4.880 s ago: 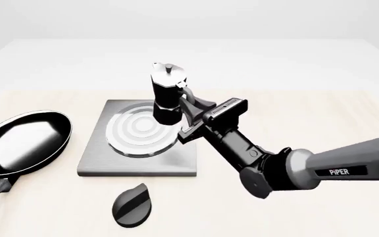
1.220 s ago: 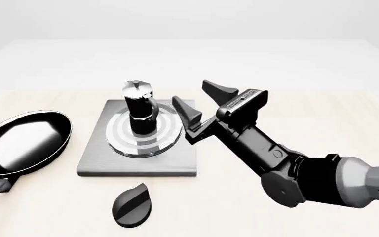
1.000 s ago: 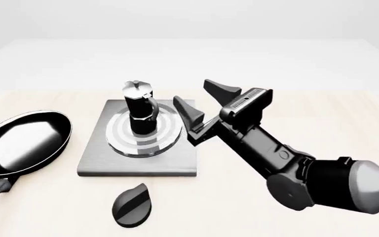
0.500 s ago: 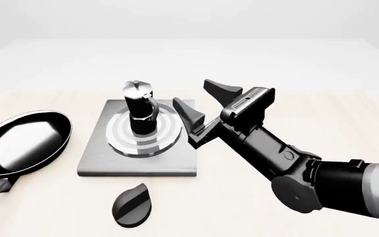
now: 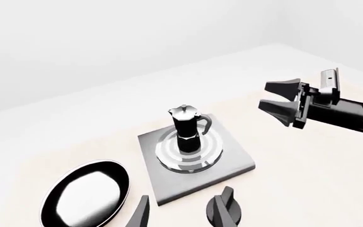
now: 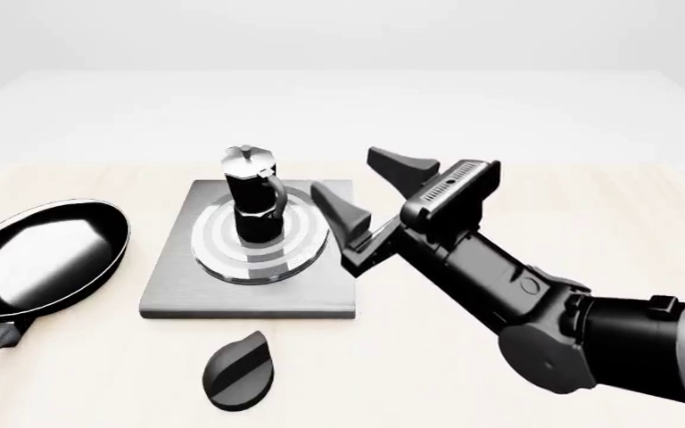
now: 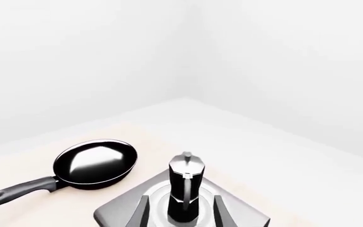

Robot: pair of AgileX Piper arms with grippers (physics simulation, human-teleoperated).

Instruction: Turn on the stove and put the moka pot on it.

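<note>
I see the moka pot point(image 6: 252, 198) upright on the stove point(image 6: 176, 283) rings. Right gripper point(image 6: 363, 189) just beside it, jaws wide apart, empty. Can't tell the left gripper's point(image 5: 183, 215) jaw state.

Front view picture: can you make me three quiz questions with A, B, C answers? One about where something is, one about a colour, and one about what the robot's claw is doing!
1. Where is the moka pot?
A. In the frying pan
B. On the stove's rings
C. On the bare table

2. What colour is the stove knob?
A. Black
B. Red
C. Silver

3. What is the right gripper doing?
A. Squeezing the pot
B. Holding the knob
C. Open, holding nothing

Answers:
1. B, as the pot stands upright on the stove, in the middle of its silver rings.
2. A, as the teardrop knob in front of the stove is black.
3. C, as its fingers are spread apart beside the pot with nothing between them.
</note>
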